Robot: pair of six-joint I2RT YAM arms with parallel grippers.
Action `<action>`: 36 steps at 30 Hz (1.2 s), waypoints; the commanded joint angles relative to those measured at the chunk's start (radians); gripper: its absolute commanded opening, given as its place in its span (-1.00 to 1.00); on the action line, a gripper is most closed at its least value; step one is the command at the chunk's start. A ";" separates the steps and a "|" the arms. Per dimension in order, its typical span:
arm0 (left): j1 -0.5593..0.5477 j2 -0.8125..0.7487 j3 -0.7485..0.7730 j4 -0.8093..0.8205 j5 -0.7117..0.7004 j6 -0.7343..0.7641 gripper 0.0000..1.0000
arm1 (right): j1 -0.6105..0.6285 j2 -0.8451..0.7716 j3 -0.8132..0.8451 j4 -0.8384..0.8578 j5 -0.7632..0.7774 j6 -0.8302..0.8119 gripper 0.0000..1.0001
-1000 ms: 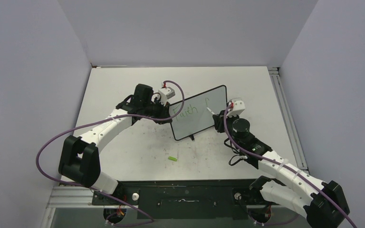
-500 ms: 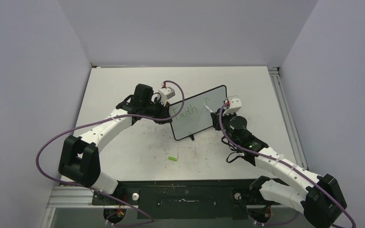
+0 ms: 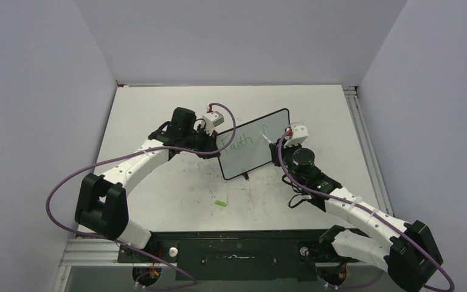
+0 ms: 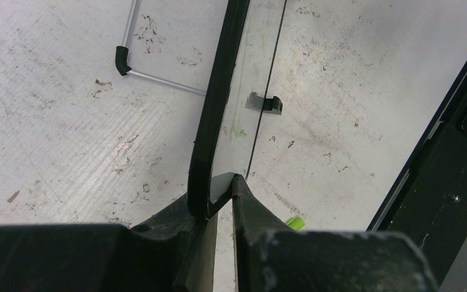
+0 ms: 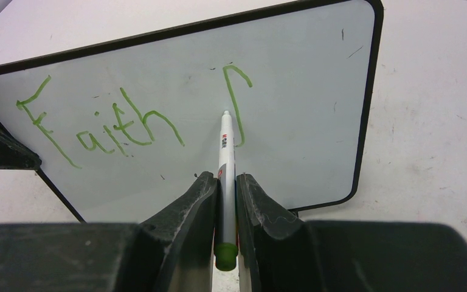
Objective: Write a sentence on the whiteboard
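The board [image 3: 254,145] stands propped on its long edge near the middle of the worktop [image 3: 158,188], a little toward the right edge. Its written face is turned toward the near right corner.

The left pincer [image 4: 222,190] is closed narrow on the board's black frame at its left end, one finger on each side of the edge. The left wrist view looks along that edge. It shows a small black foot [image 4: 264,103] at the front and a thin wire stand [image 4: 152,79] resting on the worktop behind.

The right pincer [image 5: 225,180] grips a white marker [image 5: 225,152] tightly between its fingers. The barrel points away from the wrist at the board, and the green rear end sticks out below the fingers. The tip sits at the board's face just left of the newest stroke, but whether it touches cannot be told.

The sentence [image 5: 97,125] so far is "Faith" in thin green letters across the left half of the board. To its right is a single hooked stroke like the start of an "f".

A small green piece [image 3: 221,202] lies on the worktop between the board and the near edge, apart from both arms.
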 commanded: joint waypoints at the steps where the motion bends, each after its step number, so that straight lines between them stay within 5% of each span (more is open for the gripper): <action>1: -0.001 -0.013 0.028 -0.019 -0.071 0.066 -1.00 | -0.002 0.001 0.044 0.051 0.044 -0.016 -0.89; 36: -0.001 -0.014 0.025 -0.021 -0.074 0.066 -1.00 | -0.039 -0.030 0.038 0.060 0.034 -0.030 -0.89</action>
